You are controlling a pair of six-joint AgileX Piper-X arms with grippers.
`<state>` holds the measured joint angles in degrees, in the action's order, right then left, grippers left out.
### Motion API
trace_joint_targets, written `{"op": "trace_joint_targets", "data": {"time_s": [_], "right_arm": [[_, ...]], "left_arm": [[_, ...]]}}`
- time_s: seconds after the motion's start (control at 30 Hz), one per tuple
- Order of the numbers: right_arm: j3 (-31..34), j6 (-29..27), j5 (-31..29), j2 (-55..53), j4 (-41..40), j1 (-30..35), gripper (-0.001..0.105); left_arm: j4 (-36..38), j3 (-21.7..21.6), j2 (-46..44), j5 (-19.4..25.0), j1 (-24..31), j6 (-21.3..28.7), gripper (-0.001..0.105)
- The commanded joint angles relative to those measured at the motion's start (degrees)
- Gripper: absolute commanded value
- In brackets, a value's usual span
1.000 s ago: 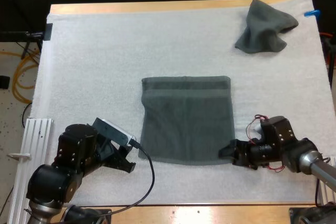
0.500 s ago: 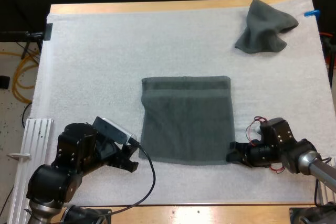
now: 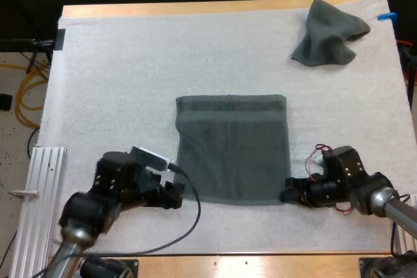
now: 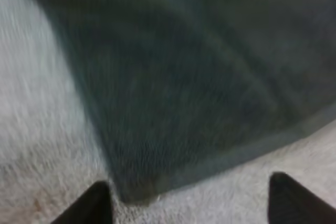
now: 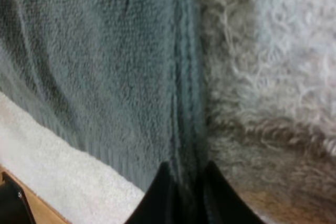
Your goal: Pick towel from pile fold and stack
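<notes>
Lying flat at the middle of the white mat, the spread towel has a gripper at each near corner. The left gripper hovers, fingers wide apart, at the near-left corner. The right gripper seems pinched on the near-right hem. The crumpled towel sits at the mat's far right corner.

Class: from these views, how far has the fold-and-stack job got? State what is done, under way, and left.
Done: the flat towel lies spread out. In hand: the right gripper pinches its near right corner, and the left gripper is open at the near left corner. Left: folding, stacking, and the crumpled towel.
</notes>
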<state>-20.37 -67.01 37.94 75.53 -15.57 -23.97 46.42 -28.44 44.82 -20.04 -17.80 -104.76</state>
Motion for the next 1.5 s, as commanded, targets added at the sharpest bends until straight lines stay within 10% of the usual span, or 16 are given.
{"op": "trace_joint_targets", "data": {"time_s": [0.0, 0.4, 0.67, 1.03, 1.47], "right_arm": [[0.2, -1.1, 0.8, 0.1, -0.1, 0.0, 0.000], [0.2, -1.2, 1.4, 0.1, -0.1, 0.0, 0.000], [0.2, -1.2, 1.4, 0.1, -0.1, 0.0, 0.000], [0.2, -1.2, 1.6, 0.1, -0.1, 0.0, 0.000], [0.2, -1.3, 1.7, 0.1, -0.1, 0.0, 0.000]], "left_arm": [[-2.4, 0.8, 2.5, -0.3, 0.0, -0.9, 0.066], [-12.7, 1.3, 28.6, -1.8, 0.0, -2.2, 0.066], [-15.2, 1.3, 36.9, -22.1, 0.0, -2.2, 0.066], [-15.0, 1.2, 36.9, -20.8, 0.0, -3.1, 0.063], [-13.7, 0.7, 28.6, -12.3, 0.0, -2.9, 0.000]]}}
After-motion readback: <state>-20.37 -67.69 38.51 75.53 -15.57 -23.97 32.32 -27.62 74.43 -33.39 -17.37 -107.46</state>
